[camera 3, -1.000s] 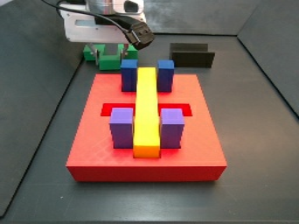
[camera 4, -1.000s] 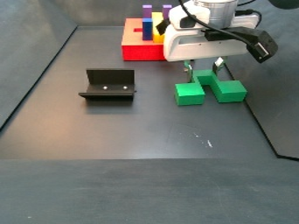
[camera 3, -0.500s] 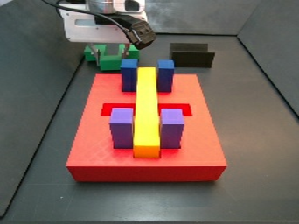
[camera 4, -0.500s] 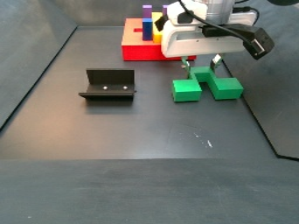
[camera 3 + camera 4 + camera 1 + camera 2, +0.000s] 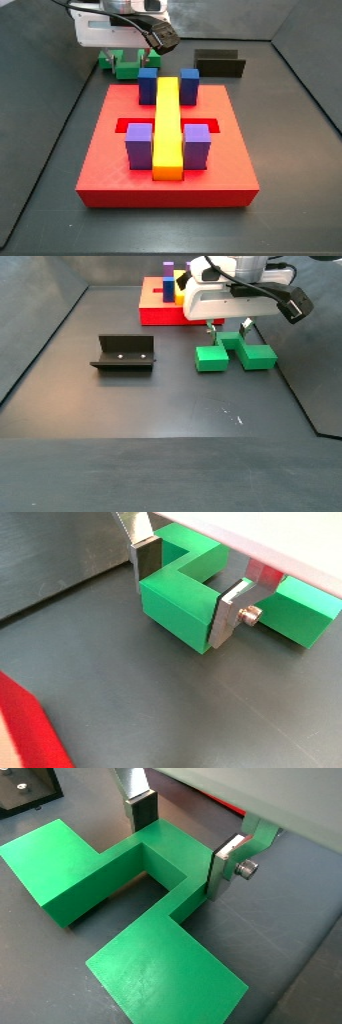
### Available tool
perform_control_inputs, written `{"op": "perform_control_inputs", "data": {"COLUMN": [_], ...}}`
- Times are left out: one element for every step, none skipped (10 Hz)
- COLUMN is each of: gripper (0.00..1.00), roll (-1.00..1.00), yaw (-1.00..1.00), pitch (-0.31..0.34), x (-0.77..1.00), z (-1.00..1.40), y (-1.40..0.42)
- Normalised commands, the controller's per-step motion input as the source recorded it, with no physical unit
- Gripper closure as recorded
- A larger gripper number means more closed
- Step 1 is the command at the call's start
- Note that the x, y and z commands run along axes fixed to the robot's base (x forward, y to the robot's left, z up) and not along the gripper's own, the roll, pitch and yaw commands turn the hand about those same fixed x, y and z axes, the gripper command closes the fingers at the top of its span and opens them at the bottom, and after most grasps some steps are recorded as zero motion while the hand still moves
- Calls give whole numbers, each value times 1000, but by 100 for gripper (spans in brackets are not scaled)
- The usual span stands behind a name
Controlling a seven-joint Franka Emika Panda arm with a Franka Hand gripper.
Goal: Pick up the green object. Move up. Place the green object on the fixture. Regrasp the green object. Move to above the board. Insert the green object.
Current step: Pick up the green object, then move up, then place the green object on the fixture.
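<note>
The gripper [image 5: 181,843] sits low over the green object [image 5: 127,898], its two silver fingers [image 5: 140,808] straddling the narrow middle bridge of the piece. In both wrist views the jaws stand apart on either side of that bridge, one plate at each face; the pads press the plastic.

A wrist view [image 5: 187,587] shows the green object [image 5: 187,602] as a thick block held just off the dark floor, with a red edge of the board [image 5: 34,727] in a corner. The wrist view from above shows its stepped outline instead, plus a corner of the fixture [image 5: 24,783] beyond the gripper.

In a side view the gripper [image 5: 230,328] hangs just over the green object [image 5: 234,355], which is just lifted off the floor; the fixture [image 5: 123,353] stands well apart to one side, and the board [image 5: 163,308] lies behind the gripper, partly hidden by it. In a side view from the board's end, the board [image 5: 167,175] fills the foreground, and the green object [image 5: 127,70] is partly covered by the gripper [image 5: 127,58] body and the blocks; the fingertips cannot be made out there. The fixture [image 5: 219,63] sits beside them.
</note>
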Motion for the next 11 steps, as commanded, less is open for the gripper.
{"op": "perform_control_inputs", "data": {"gripper": [100,100,100,100,100,100,100,100,100,100,100], "roll": [0,0,0,0,-5,-15,-46,-34,0,-303,-369], "yaw": [0,0,0,0,-26,-28,-10,0,0,37,0], "pitch": [0,0,0,0,31,59,33,0,54,20,0], "x": [0,0,0,0,-14,-38,-2,11,131,606,849], "z": [0,0,0,833,766,648,292,-9,0,311,386], "y": [0,0,0,0,-7,-15,-6,0,263,354,317]}}
